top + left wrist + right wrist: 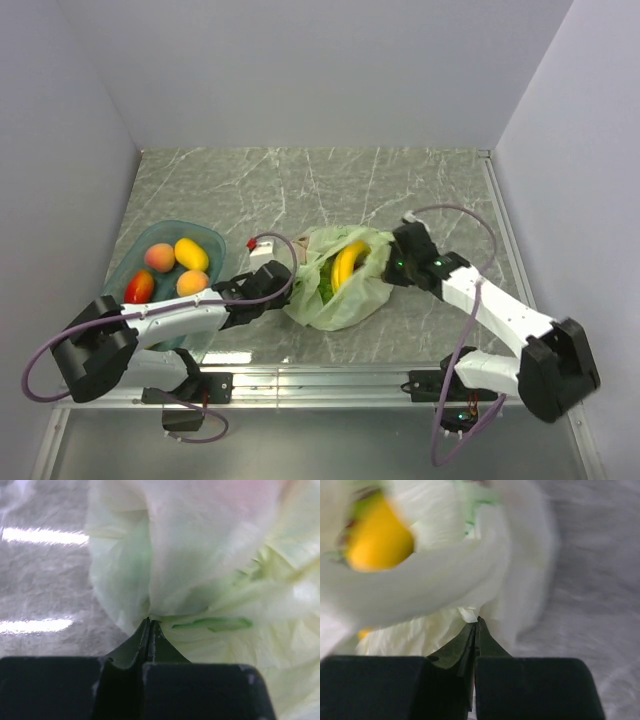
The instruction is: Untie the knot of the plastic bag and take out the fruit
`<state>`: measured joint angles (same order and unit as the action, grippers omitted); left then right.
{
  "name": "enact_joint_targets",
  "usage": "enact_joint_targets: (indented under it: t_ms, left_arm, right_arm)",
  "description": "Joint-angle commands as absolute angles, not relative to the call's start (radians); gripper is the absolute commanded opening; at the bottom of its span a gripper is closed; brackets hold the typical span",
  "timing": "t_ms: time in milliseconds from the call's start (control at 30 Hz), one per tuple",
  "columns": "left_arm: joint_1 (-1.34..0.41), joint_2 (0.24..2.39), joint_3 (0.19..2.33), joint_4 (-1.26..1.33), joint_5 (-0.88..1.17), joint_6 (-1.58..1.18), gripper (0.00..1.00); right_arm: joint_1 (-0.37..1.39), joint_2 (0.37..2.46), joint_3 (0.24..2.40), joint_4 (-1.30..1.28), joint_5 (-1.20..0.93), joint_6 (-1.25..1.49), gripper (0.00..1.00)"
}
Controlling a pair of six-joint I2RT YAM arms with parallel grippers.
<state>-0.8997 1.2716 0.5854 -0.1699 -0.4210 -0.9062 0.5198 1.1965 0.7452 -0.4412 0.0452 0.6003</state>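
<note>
The left gripper [150,626] and right gripper [476,624] sat clamped on the plastic bag [340,303] (soft, slippery, easily torn film); opposite rim edges looked the safest hold.

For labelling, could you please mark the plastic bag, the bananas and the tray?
plastic bag [335,305]: top view, lower front wall.
bananas [347,262]: top view, middle of curve.
tray [185,224]: top view, far rim.

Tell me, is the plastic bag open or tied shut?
Open. The plastic bag gapes upward, bananas showing inside; left gripper and right gripper pinch opposite edges.
</note>
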Motion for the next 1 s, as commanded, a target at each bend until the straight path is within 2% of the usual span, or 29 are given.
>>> enact_joint_targets:
  t_ms: [0, 167, 400, 467, 500, 567, 600, 700, 800, 967]
  left_arm:
    - [-0.855, 1.246, 0.532, -0.098, -0.368, -0.980, 0.01]
    - [-0.787, 1.197, 0.470, -0.091, -0.333, -1.029, 0.01]
    - [-0.749, 1.149, 0.466, -0.090, -0.287, -1.002, 0.01]
    - [-0.750, 1.120, 0.497, -0.104, -0.264, -0.962, 0.08]
    - [-0.758, 1.105, 0.512, -0.126, -0.265, -0.939, 0.22]
    - [-0.775, 1.045, 0.564, -0.202, -0.291, -0.916, 0.38]
    - [-0.788, 1.022, 0.583, -0.227, -0.308, -0.896, 0.56]
    - [-0.847, 0.939, 0.658, -0.302, -0.368, -0.859, 0.75]
    - [-0.894, 0.908, 0.745, -0.371, -0.409, -0.845, 0.81]
    - [-0.963, 0.988, 0.906, -0.422, -0.448, -0.822, 0.80]
  right_arm:
    - [0.421, 1.072, 0.620, -0.388, 0.060, 0.663, 0.00]
    - [0.305, 1.037, 0.496, -0.333, 0.009, 0.704, 0.00]
    - [0.278, 1.207, 0.495, -0.250, -0.084, 0.683, 0.00]
    - [0.284, 1.149, 0.523, -0.297, -0.062, 0.660, 0.00]
    - [0.285, 1.113, 0.538, -0.320, -0.049, 0.649, 0.13]
    - [0.290, 0.987, 0.578, -0.407, -0.022, 0.606, 0.31]
    - [0.290, 0.953, 0.630, -0.440, -0.002, 0.592, 0.50]
    - [0.302, 0.856, 0.730, -0.561, 0.054, 0.569, 0.72]
    - [0.333, 0.824, 0.782, -0.615, 0.058, 0.590, 0.84]
    - [0.429, 0.813, 0.836, -0.575, 0.052, 0.705, 0.91]
